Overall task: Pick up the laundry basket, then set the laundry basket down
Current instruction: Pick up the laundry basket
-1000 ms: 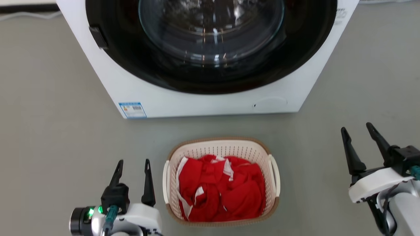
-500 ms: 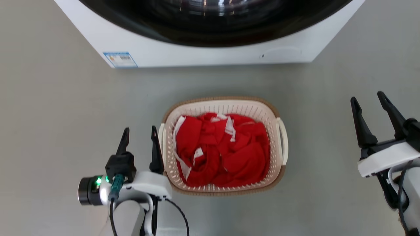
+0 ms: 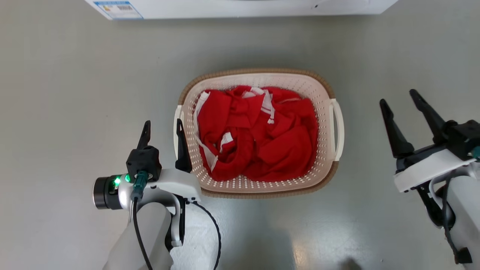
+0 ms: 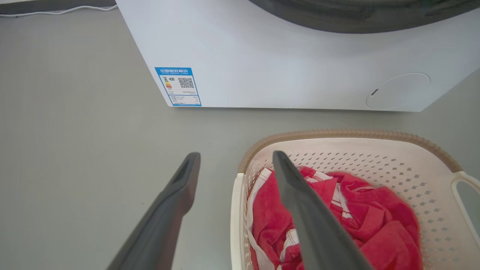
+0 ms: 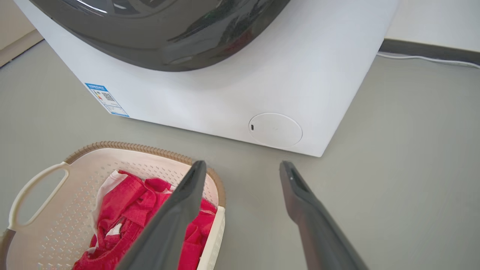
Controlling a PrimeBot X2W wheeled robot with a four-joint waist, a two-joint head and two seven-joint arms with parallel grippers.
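The laundry basket (image 3: pixel 258 75) stands on the grey floor, cream and perforated with a brown rim, and holds red cloth (image 3: pixel 262 138). My left gripper (image 3: pixel 163 123) is open at its left side. One finger is over the white left handle (image 3: pixel 175 127) and the other is outside it. In the left wrist view the gripper (image 4: pixel 236 154) straddles the basket's edge (image 4: pixel 235 210). My right gripper (image 3: pixel 397 97) is open, apart from the right handle (image 3: pixel 339 127). In the right wrist view the gripper (image 5: pixel 242 163) is beside the basket's right edge (image 5: pixel 215 232).
The white washing machine (image 3: pixel 240 7) stands just beyond the basket, its dark door (image 5: pixel 157 33) facing me. A white cable (image 5: pixel 431 58) runs along the wall behind it. Bare grey floor (image 3: pixel 75 93) lies left and right of the basket.
The camera has tilted down, so the washer has slid to the top edge. My left gripper has closed in on the basket's left handle, and my right gripper has drawn nearer its right side.
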